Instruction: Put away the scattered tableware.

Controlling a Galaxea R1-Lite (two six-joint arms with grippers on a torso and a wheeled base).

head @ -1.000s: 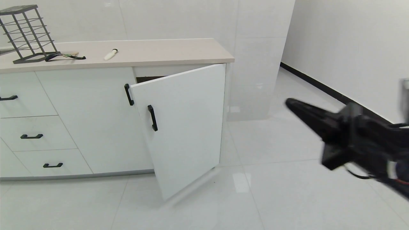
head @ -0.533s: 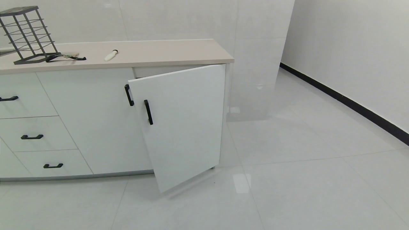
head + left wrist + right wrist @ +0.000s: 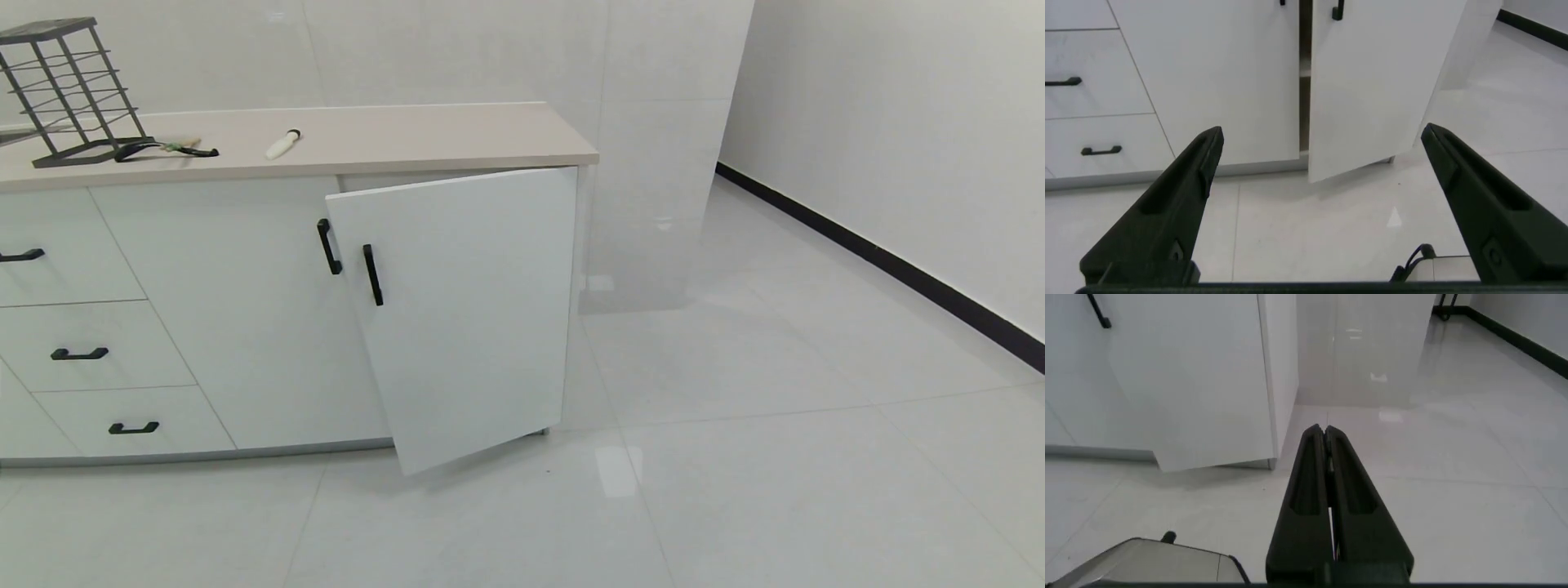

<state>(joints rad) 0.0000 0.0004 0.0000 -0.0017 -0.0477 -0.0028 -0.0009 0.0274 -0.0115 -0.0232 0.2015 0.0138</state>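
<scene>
**Visitor:** Where is the tableware you're meant to put away?

**Me:** Up on the surface (image 3: 424, 135). A white-handled utensil (image 3: 282, 143) lies on its own toward the middle. A dark utensil (image 3: 167, 148) lies right at the foot of the wire rack (image 3: 69, 90). I can't tell whether it touches the rack. Neither one is in my grip.

**Visitor:** And your claws?

**Me:** My left claw (image 3: 1323, 135) has its fingers wide apart with nothing between them. It hangs low over the floor (image 3: 735, 457) and points at the foot of the cupboard. My right claw (image 3: 1327, 433) has its fingers pressed together, also on nothing, and is aimed at the floor by the hinge side of the door.

**Visitor:** Why is that cabinet door (image 3: 465, 310) standing ajar?

**Me:** It hinges on my right, and its handle (image 3: 372, 275) edge stands a little way out from the neighbouring door. My left wrist view shows a dark gap there with a shelf (image 3: 1304, 73) inside. I'd guess that cupboard is where things get stored, so a door left ajar keeps it reachable. The drawers (image 3: 82, 353) to my left are shut.

**Visitor:** What does the next move need?

**Me:** Probably lifting an arm to the height of the surface. The left claw is already spread, so it suits a slim handle lying flat. The lone white piece looks the easier of the two, since nothing crowds it.
</scene>
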